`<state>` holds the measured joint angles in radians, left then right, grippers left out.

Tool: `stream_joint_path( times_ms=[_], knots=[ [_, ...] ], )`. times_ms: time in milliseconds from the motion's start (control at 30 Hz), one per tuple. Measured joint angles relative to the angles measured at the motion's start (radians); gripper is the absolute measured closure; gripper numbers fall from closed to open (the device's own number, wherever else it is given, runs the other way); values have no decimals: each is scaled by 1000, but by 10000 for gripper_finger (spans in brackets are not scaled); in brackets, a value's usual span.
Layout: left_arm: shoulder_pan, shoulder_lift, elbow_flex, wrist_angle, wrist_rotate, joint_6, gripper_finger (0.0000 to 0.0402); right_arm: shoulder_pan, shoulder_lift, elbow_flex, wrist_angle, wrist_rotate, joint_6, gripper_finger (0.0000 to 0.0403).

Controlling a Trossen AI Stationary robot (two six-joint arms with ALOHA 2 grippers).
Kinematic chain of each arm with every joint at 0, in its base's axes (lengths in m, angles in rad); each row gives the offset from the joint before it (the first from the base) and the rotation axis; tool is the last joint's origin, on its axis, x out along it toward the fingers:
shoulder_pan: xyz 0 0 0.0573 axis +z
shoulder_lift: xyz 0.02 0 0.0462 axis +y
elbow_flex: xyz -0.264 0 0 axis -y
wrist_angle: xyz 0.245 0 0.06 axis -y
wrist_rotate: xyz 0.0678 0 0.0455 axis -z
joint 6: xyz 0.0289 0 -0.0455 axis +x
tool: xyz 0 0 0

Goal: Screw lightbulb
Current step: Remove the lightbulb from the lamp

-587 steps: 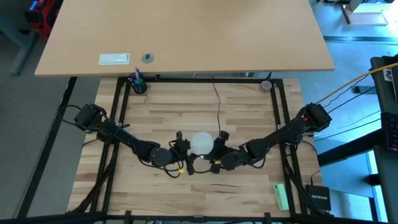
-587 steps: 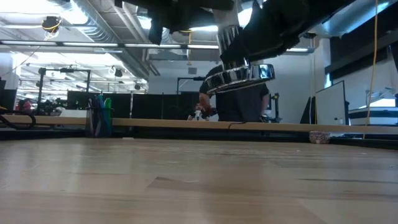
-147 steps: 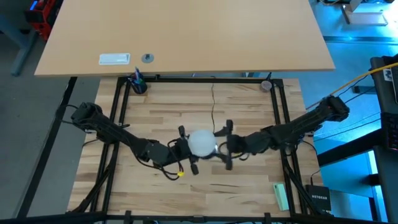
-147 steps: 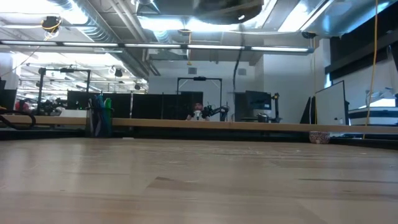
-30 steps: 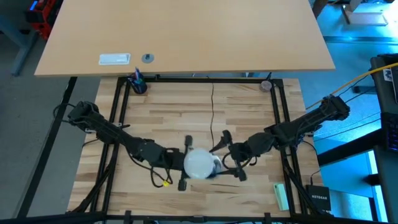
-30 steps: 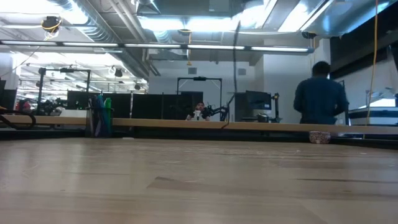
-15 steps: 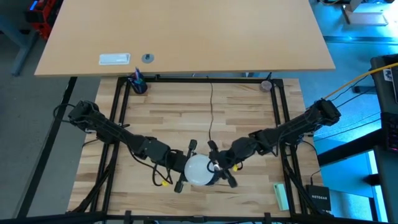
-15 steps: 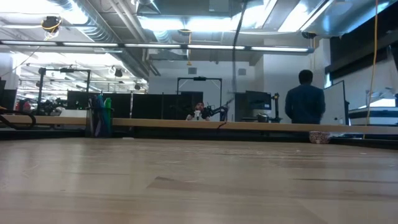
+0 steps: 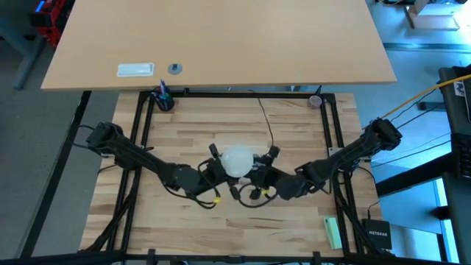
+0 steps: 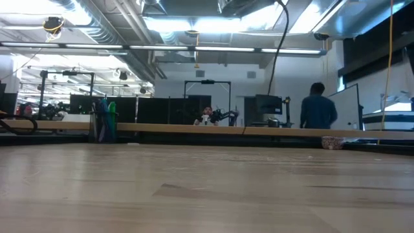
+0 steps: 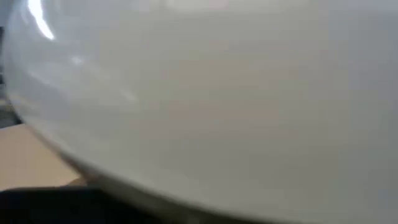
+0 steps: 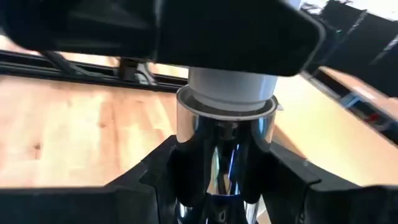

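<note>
The white lightbulb [image 9: 238, 160] hangs above the middle of the table between my two grippers. Its dome fills the left wrist view [image 11: 211, 93]. Its white neck [image 12: 231, 86] sits in the mouth of a round silver socket [image 12: 225, 134], whose thin black cord [image 9: 265, 121] runs toward the table's far edge. My left gripper [image 9: 221, 168] is shut on the bulb from the left. My right gripper [image 9: 261, 173] is shut on the socket from the right. My left gripper holds the lightbulb by its dome [image 9: 229, 163], coming level from the table's left. The bulb is lifted clear of the table with its neck toward the right gripper. The bulb itself hides where the fingers touch it. My right gripper pinches the silver socket's shiny wall [image 12: 214, 149] between its two fingers [image 12: 165, 171], one on each side. The fingers come nearly level from the table's right and lie along the socket. The socket is clear of the table, its mouth toward the bulb.
A pen cup [image 9: 163, 98] and a small pink thing [image 9: 315, 101] stand at the table's far corners. A green object [image 9: 333, 231] lies just inside the near right corner. In the low view the cord [image 10: 275, 58] hangs down and a person [image 10: 317, 110] stands in the room behind.
Both grippers have risen with the bulb and socket, both wrists turning. My right gripper, wide open a second ago, has shut on the socket. The cord's near end has swung to the right.
</note>
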<state>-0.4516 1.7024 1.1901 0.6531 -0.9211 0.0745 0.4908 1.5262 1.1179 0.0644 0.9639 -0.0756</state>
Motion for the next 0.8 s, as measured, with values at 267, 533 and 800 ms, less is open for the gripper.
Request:
stream_joint_path(
  times_ms=[267,533,800],
  knots=[
    [-18,20,15,27,-76,67,269,-1,10,0,16,-26,-26,230],
    [-41,22,14,-13,-87,138,269,50,-84,1,-171,-227,10,118],
    [-58,22,6,-298,-3,-74,269,122,-150,-3,-443,-259,245,29]
  ],
)
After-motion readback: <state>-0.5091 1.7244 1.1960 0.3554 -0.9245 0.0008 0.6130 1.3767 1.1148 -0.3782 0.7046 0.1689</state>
